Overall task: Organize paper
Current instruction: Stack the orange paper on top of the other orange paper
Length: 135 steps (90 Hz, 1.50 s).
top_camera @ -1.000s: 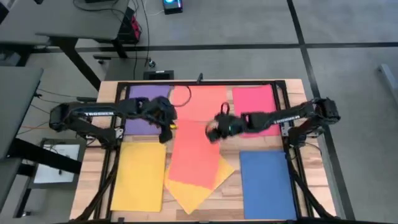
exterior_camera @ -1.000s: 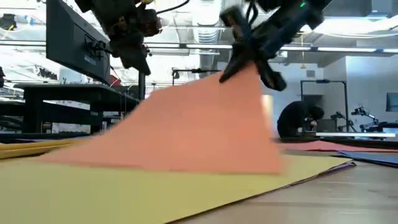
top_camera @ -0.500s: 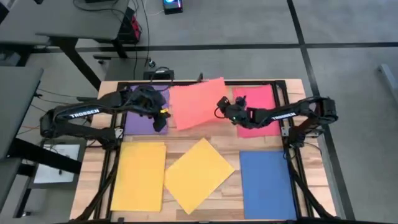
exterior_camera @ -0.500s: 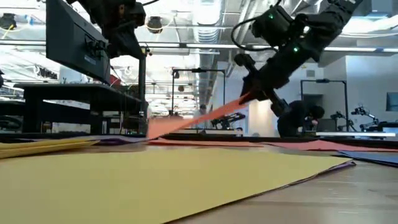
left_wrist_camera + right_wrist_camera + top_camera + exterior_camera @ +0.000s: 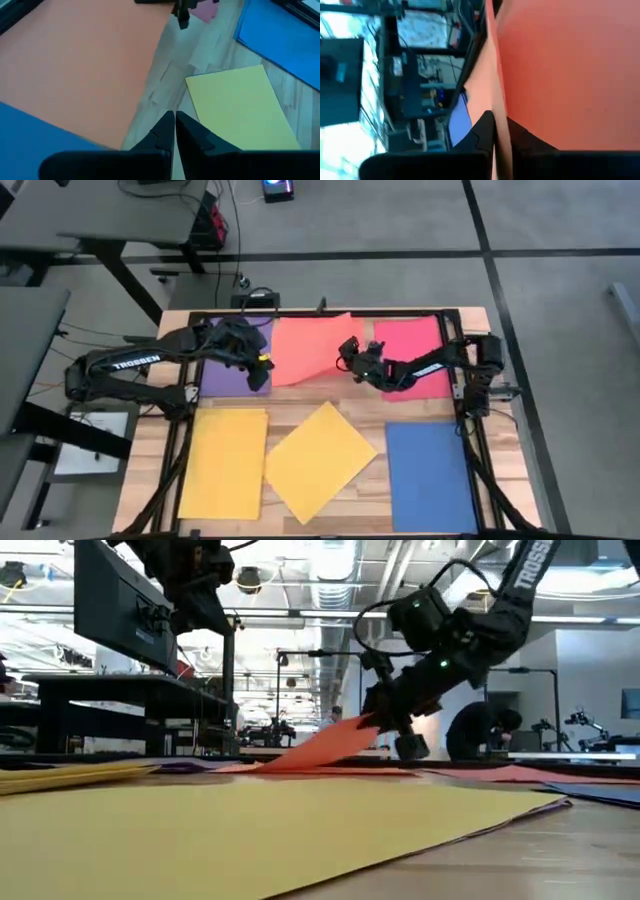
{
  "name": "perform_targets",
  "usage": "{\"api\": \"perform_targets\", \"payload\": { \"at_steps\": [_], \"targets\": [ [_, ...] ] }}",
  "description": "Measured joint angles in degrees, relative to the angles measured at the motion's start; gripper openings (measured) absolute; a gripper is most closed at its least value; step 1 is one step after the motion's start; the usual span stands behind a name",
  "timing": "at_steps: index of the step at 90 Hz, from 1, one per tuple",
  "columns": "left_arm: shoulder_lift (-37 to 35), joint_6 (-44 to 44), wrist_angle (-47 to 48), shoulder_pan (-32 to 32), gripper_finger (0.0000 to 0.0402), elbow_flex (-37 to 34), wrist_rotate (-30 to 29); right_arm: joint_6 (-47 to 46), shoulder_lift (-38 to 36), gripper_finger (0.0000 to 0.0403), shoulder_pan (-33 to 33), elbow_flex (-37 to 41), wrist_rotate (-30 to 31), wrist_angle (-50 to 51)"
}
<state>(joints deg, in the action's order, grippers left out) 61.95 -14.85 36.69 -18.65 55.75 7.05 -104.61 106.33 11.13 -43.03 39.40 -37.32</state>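
The salmon-orange sheet (image 5: 308,345) lies at the far middle of the table, between a purple sheet (image 5: 228,368) and a pink-red sheet (image 5: 412,342). My right gripper (image 5: 348,356) is shut on its right side, which stands raised off the table. My left gripper (image 5: 174,125) is shut on nothing and hovers over the seam between the purple and salmon sheets. Nearer me lie a straight yellow sheet (image 5: 222,462), a turned yellow sheet (image 5: 318,460) and a blue sheet (image 5: 430,475), all flat on the wood. My right gripper pinches the salmon sheet's right edge (image 5: 496,102) between its two fingers, a single layer. The fingers come in slanting down from the table's right. That edge (image 5: 350,730) is held a little above the table, and the sheet slopes down to its left part (image 5: 270,766), which rests flat.
A black frame (image 5: 320,312) runs round the table's far edge and sides. Bare wood (image 5: 372,412) shows between the far row and the near row of sheets. Desks and a person show in the room beyond the table.
My right gripper has carried the salmon sheet from the table's middle toward the far edge and lowered it. The sheet has come off the turned yellow sheet and flattened between purple and pink-red, only its right edge still raised. My left gripper has drawn back slightly toward the far edge.
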Motion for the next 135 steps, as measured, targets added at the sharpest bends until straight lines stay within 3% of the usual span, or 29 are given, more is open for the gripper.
{"api": "perform_targets", "payload": {
  "at_steps": [28, 61, 99, 109, 135],
  "targets": [
    [0.0, -0.9, 0.3, -0.1, 0.0000, 0.0, 0.0, -1.5, -1.1, 0.0000, 1.8, 0.1, 2.8, 5.2],
    [0.0, 0.7, 0.3, -0.1, 0.0000, 0.0, -0.1, 1.4, -1.1, 0.0004, 2.2, 0.0, -0.1, 5.6],
    [0.0, 0.9, 4.2, -0.1, 0.0000, 0.0, 0.0, 10.8, -1.1, 0.0112, 2.9, 0.0, -1.9, 8.4],
    [0.0, 0.9, 5.7, -0.1, 0.0000, 0.0, -0.1, 15.4, -2.8, 0.0125, 2.7, 0.0, -2.0, 13.1],
    [0.0, 2.1, 6.8, -0.1, 0.0000, 0.0, 0.0, 25.5, -14.9, 0.0128, 3.7, 0.0, -2.0, 37.9]
  ]
}}
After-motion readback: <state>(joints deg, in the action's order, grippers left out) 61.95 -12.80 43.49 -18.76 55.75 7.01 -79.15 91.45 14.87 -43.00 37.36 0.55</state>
